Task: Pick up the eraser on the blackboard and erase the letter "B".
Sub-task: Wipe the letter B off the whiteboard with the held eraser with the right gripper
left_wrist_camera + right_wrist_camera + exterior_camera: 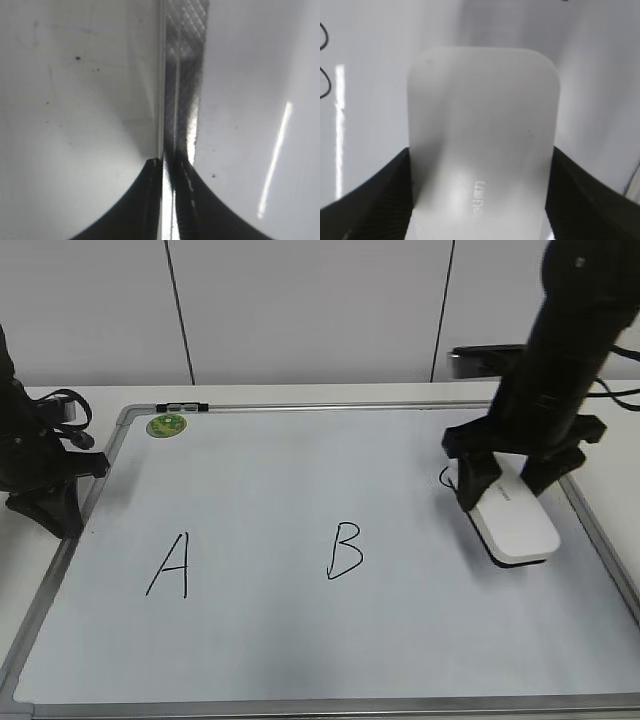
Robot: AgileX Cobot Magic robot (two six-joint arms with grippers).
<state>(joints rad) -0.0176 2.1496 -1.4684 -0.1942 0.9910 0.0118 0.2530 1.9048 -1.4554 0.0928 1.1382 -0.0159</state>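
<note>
Right wrist view shows the right gripper (480,200) pinching the white rounded plastic eraser (482,135) by its sides, held above the pale grey-framed blackboard (300,680) near its right edge. Grasping looks done; next, carry it left to the black handwritten letter "B" (344,550).

Green magnet (167,425), letter A (169,565)
</note>
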